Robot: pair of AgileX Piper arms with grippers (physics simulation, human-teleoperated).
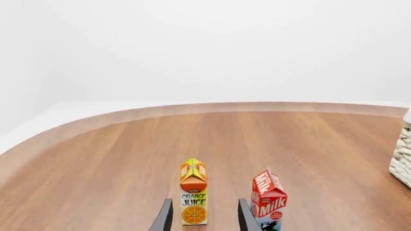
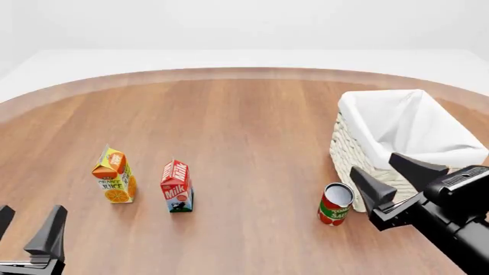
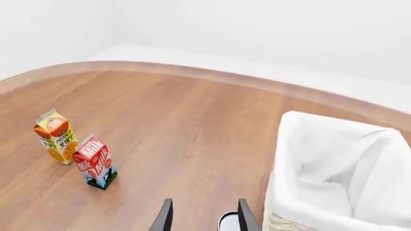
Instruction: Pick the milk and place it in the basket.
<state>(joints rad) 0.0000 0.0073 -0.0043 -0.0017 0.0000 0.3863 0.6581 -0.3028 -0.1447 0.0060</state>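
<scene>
The milk is a small carton with a red top, standing upright on the wooden table; it also shows in the wrist views as milk and milk. The basket, whitish wicker with a white liner, stands at the right, also seen as basket. My left gripper is open near the front left edge, well short of the milk, with nothing between its fingers. My right gripper hangs open in front of the basket, above the red can, and is empty.
An orange juice carton stands just left of the milk, a hand's width apart. A red can stands upright by the basket's near left corner, under the right gripper. The table's curved far edge meets a white wall.
</scene>
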